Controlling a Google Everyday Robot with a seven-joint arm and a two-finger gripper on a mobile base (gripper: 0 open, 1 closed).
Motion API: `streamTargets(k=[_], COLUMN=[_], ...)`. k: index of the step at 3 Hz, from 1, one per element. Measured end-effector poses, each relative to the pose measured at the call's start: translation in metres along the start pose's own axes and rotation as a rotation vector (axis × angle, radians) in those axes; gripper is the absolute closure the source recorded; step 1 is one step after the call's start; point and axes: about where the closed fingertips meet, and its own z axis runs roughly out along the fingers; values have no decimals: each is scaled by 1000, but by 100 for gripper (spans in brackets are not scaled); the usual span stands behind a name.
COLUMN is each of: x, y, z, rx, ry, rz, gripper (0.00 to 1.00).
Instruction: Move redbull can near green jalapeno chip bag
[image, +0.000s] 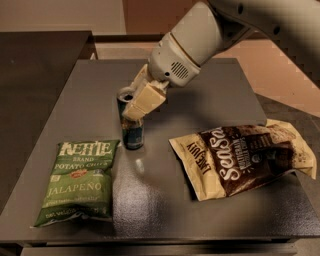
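Note:
The redbull can (133, 135) stands upright on the grey table (210, 85), left of centre. My gripper (133, 111) reaches down from the upper right and is shut on the can's upper half; a cream finger (145, 101) covers the can's right side. The can's silver top shows just left of the finger. The green jalapeno chip bag (77, 181) lies flat at the front left of the table. The can's base is a short way to the right of the bag's top right corner and does not touch it.
A larger brown-and-cream Sea Salt bag (242, 157) lies at the front right, its right end over the table's edge. A dark counter (35, 75) stands to the left. My white arm (200, 40) spans the upper right.

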Motion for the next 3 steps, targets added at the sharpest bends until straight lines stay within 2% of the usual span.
streamTargets(k=[1, 2, 3], x=[3, 1, 0], y=[2, 6, 8], z=[5, 9, 9], rx=[-3, -6, -6], ry=[10, 2, 3], rz=[1, 1, -2], gripper=[100, 82, 58])
